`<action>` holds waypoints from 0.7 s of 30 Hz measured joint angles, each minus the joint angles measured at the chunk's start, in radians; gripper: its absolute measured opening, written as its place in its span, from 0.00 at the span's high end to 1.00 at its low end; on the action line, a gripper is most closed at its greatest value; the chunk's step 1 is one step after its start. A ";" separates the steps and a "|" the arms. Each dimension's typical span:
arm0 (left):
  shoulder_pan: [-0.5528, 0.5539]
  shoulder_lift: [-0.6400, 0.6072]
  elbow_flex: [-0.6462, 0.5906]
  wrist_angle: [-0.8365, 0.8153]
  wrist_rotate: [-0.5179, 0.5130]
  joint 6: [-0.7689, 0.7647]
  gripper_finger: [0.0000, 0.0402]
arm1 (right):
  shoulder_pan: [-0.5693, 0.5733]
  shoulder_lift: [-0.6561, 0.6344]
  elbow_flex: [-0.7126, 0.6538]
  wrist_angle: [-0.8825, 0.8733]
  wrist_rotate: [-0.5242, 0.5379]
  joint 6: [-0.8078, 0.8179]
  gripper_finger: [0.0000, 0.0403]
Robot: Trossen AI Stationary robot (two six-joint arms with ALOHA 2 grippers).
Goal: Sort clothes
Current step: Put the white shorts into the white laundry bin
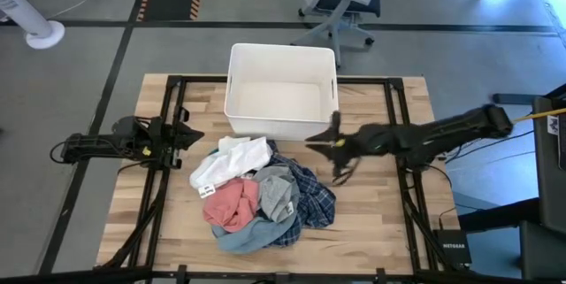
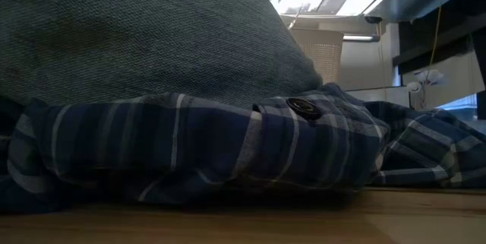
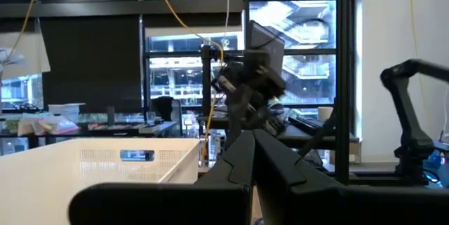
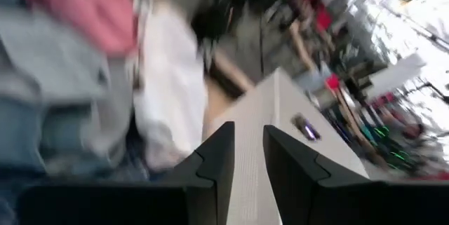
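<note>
Left of the white bin (image 1: 281, 91): left gripper (image 1: 190, 135), fingers pressed shut, empty, waiting at the table's (image 1: 380, 231) edge. Just in front of the bin: the clothes (image 1: 261, 194), 1 heap, white and salmon pink on top, grey, navy plaid and light-blue denim beneath. Right of the heap, near the bin's front corner: right gripper (image 1: 320, 141), fingers narrowly parted, holding nothing.

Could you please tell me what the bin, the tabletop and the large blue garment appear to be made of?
Bin: looks like white moulded plastic, with finely dotted, rigid walls. Tabletop: seemingly light wood, with visible plank seams and grain. Blue garment: probably denim, judging by its fine diagonal weave close up.
</note>
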 joint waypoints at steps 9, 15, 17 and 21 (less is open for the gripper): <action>0.000 0.000 0.000 0.002 0.000 0.000 1.00 | 0.109 0.326 0.281 -0.210 0.265 -0.241 0.77; 0.000 0.000 0.000 0.004 0.000 -0.002 1.00 | 0.070 0.464 0.315 -0.221 0.239 -0.315 0.76; 0.000 0.000 0.000 0.004 0.000 -0.004 1.00 | 0.059 0.493 0.316 -0.218 0.215 -0.357 0.75; 0.000 0.000 0.000 0.004 0.000 -0.004 1.00 | 0.029 0.535 0.316 -0.210 0.177 -0.378 0.67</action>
